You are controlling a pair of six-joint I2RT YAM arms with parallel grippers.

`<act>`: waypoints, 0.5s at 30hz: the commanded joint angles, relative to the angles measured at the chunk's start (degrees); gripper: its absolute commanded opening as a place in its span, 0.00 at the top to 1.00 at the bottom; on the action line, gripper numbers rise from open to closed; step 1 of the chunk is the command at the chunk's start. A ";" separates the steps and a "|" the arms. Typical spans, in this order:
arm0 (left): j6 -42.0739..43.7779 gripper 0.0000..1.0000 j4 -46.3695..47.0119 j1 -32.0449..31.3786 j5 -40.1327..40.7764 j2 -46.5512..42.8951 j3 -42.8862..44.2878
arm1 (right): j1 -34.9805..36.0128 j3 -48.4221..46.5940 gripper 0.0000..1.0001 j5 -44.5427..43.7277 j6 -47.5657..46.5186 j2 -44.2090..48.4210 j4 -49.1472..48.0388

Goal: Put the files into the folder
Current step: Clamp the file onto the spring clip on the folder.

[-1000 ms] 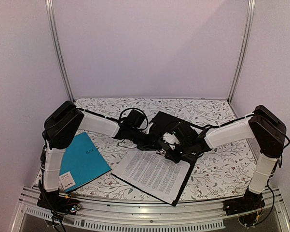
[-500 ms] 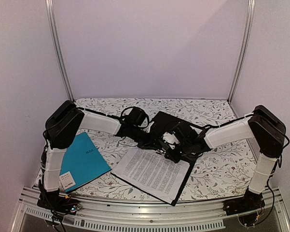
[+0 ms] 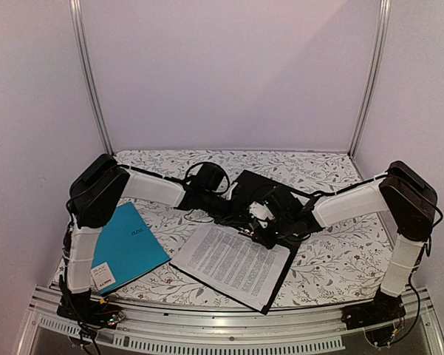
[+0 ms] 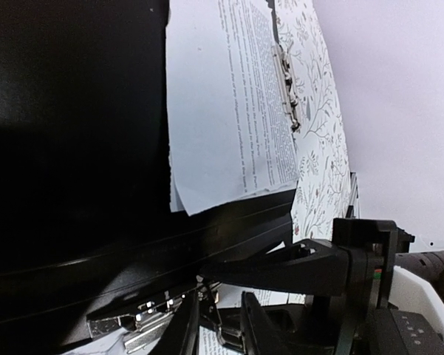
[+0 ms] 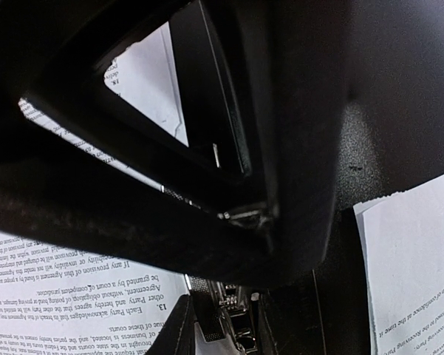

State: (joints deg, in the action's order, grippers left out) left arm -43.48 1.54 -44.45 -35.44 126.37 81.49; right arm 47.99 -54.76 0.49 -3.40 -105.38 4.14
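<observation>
Floral table (image 3: 332, 259), folder (image 3: 245, 183) lying open at frame centre, files (image 3: 233, 265) flat on its near leaf at lower centre, teal folder (image 3: 129, 248) lower left, left gripper (image 4: 218, 329) with jaws slightly apart over the spine, right gripper (image 5: 216, 336) clamped on the silver clip (image 5: 220, 307).

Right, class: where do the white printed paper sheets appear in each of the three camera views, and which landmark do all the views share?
Top external: white printed paper sheets lie low centre, on the large flat black folder.
Left wrist: upper middle, text running sideways.
Right wrist: lower left and right edge.
Shared landmark: that black folder beneath the sheets.
</observation>
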 commanded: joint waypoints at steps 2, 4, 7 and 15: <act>-0.20 0.79 1.45 0.49 1.86 0.92 1.45 | 0.00 1.94 1.00 -1.82 0.32 -3.33 7.27; -0.08 0.79 0.98 0.50 2.06 0.81 1.78 | -0.04 1.98 1.00 -1.90 0.37 -3.25 7.26; 0.83 0.79 -0.84 0.50 3.09 0.64 2.30 | 0.00 2.03 1.00 -1.79 0.44 -3.16 7.36; 4.17 0.78 -6.16 0.59 6.08 -0.02 3.08 | -0.02 2.03 1.00 -1.59 0.59 -3.32 7.40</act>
State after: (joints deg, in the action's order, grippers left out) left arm -42.00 -1.23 -44.45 -32.69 126.37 83.13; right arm 47.99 -54.76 0.51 -3.03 -105.41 4.12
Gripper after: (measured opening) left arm 0.223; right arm 0.239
